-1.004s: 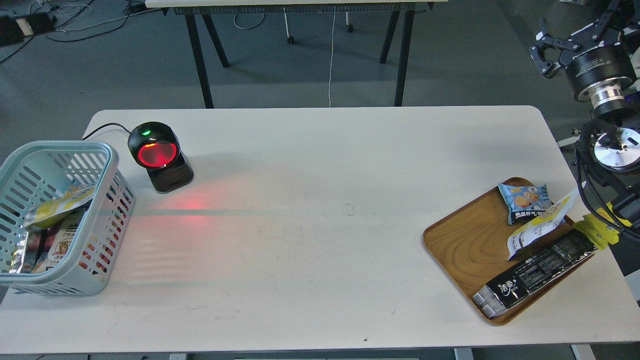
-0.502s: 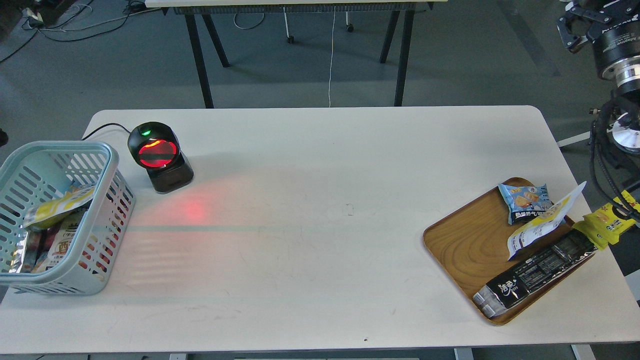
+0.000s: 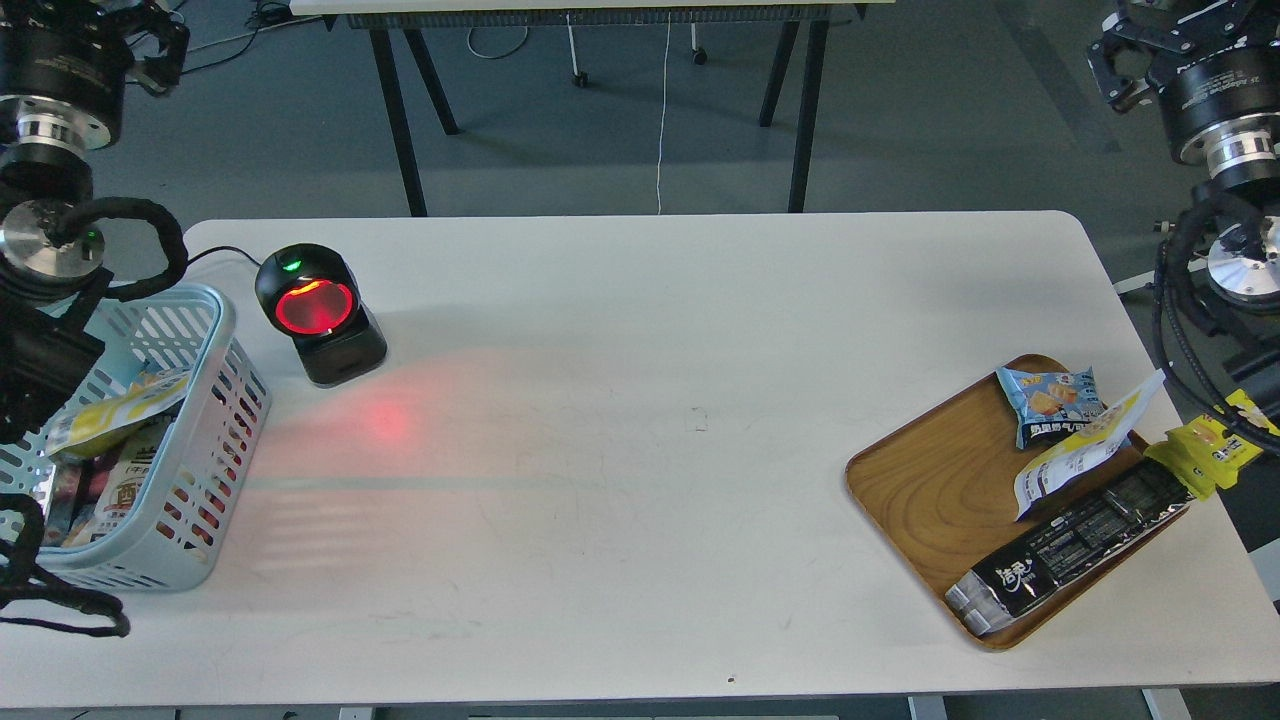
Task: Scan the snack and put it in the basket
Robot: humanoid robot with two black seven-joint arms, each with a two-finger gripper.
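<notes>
The basket (image 3: 215,330) stands at the table's left edge. A yellow and grey-white pouch, the snack (image 3: 118,410), lies tilted inside it on top of other packets. My left arm comes up over the basket's left side. Its gripper (image 3: 155,50) is high at the top left, away from the basket, small and dark. My right gripper (image 3: 1115,55) is high at the top right, beyond the table's far right corner, partly cut by the frame edge. Nothing shows in either gripper.
A black scanner (image 3: 318,312) with a red glowing window stands right of the basket. A wooden tray (image 3: 925,480) at the front right holds a blue packet (image 3: 1050,400), a slim white-and-yellow pouch (image 3: 1085,450) and a long black packet (image 3: 1075,545). A yellow packet (image 3: 1205,450) sits at its right end.
My left arm has come into view over the basket's left side, gripper high. My right gripper rose from a second ago, then shifted slightly left. The pouches have not moved.
</notes>
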